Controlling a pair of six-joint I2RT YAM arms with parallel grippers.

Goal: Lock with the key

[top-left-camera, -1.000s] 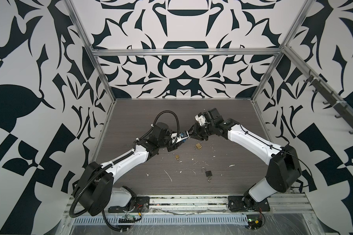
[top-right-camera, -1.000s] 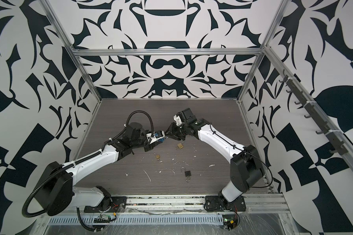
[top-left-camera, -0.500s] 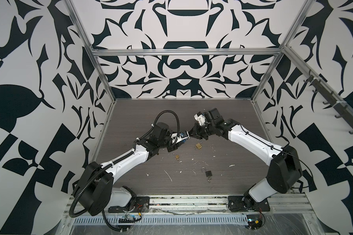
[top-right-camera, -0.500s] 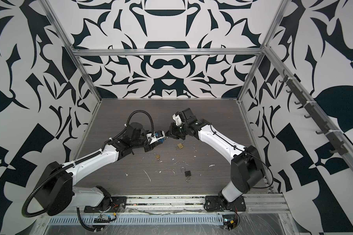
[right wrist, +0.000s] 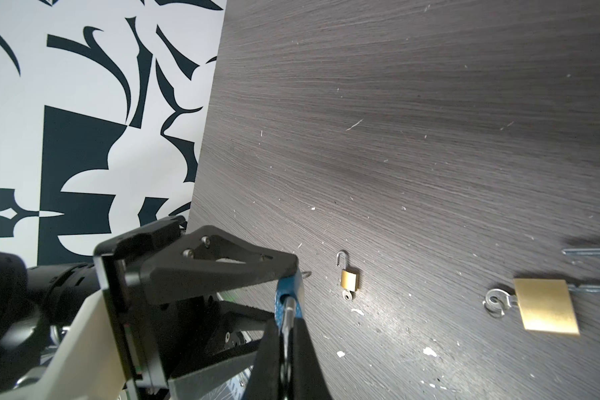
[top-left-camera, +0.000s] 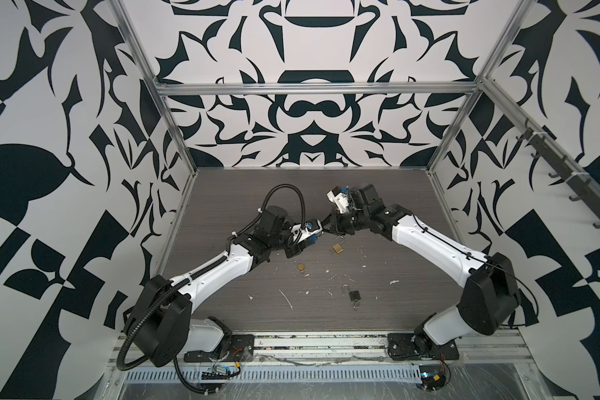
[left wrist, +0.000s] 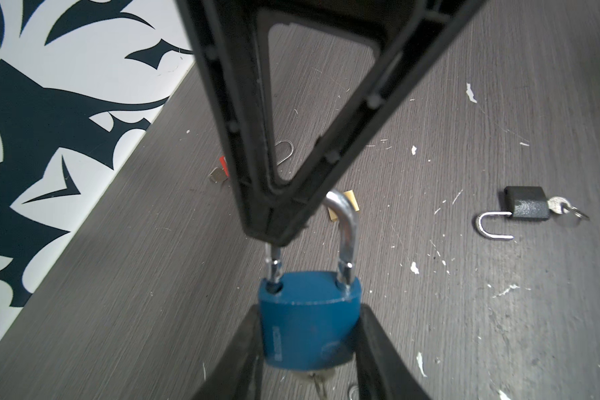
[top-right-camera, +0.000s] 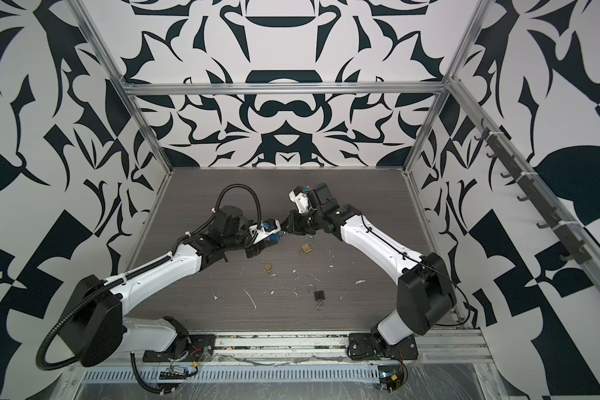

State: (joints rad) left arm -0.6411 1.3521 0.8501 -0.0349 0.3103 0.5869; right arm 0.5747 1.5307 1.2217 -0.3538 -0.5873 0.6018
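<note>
Above the worktop [right wrist: 395, 138], my left hand [left wrist: 309, 313] gripped the blue padlock [left wrist: 307, 332] by its body, my right hand [left wrist: 274, 237] pinched tight on its shackle [left wrist: 347, 225]; the key [left wrist: 317, 379] showed underneath.

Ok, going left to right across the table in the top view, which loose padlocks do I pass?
small brass padlock → larger brass padlock → black padlock. The held blue padlock is left out, since its place in that view is unclear.
</note>
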